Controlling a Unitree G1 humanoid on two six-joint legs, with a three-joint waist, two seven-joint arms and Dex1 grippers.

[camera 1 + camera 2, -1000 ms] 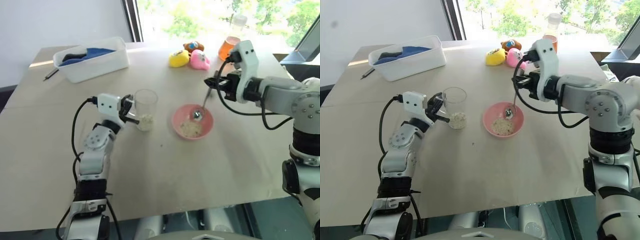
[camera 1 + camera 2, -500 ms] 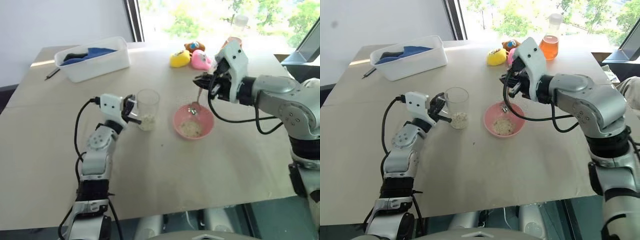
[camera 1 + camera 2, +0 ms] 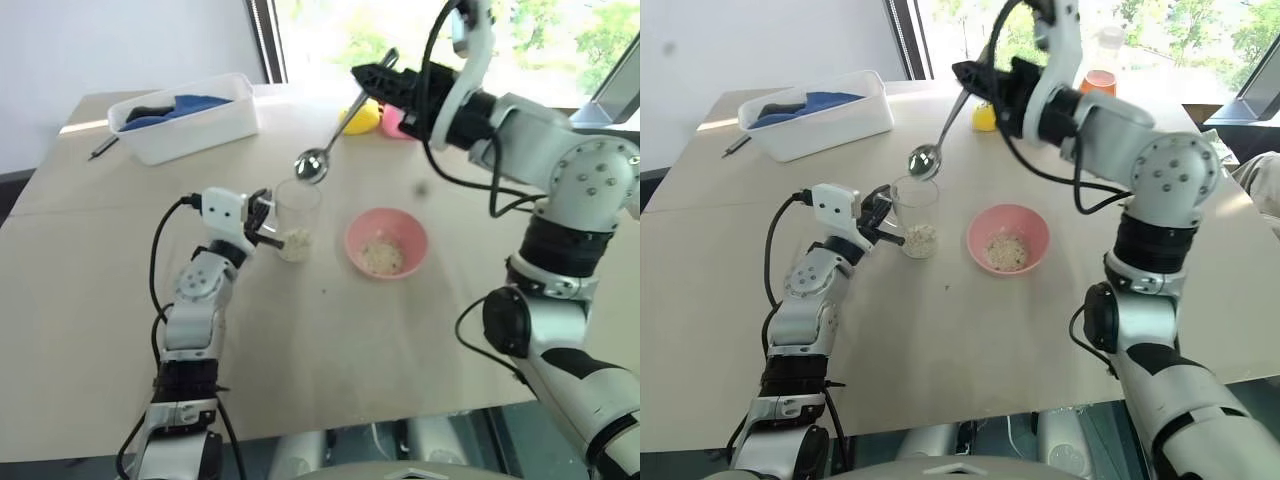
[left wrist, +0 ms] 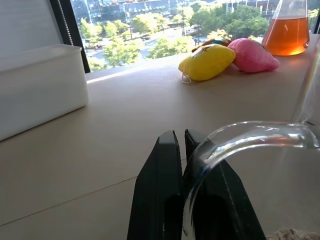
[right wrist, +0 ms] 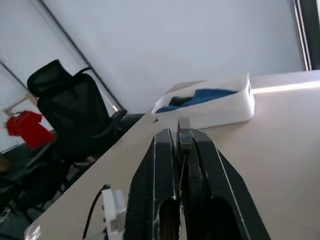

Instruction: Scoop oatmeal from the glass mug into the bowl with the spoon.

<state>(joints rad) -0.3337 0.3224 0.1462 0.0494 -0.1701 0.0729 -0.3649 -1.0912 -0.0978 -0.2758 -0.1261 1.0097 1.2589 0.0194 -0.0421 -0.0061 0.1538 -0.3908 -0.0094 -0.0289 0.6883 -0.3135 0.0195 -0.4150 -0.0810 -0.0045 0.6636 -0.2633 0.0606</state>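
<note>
White plastic tub (image 3: 190,115) sits at the table's (image 3: 330,360) far left; yellow and pink toys (image 4: 225,57) and an orange flask (image 4: 292,30) line the window edge, clear of my work. My left gripper (image 3: 262,220) is clamped on the glass mug (image 3: 295,218), oatmeal (image 3: 294,240) at its bottom. My right gripper (image 3: 372,76) pinches the spoon (image 3: 318,160), its head above the mug's rim. Beside the mug, the pink bowl (image 3: 386,243) holds oatmeal. I cannot tell if the spoon carries any.

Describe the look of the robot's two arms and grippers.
Both arms are silver-grey metal with rounded joint housings and loose black cables. Each wrist carries a white boxy block. The left gripper and right gripper have slim black jaws.
</note>
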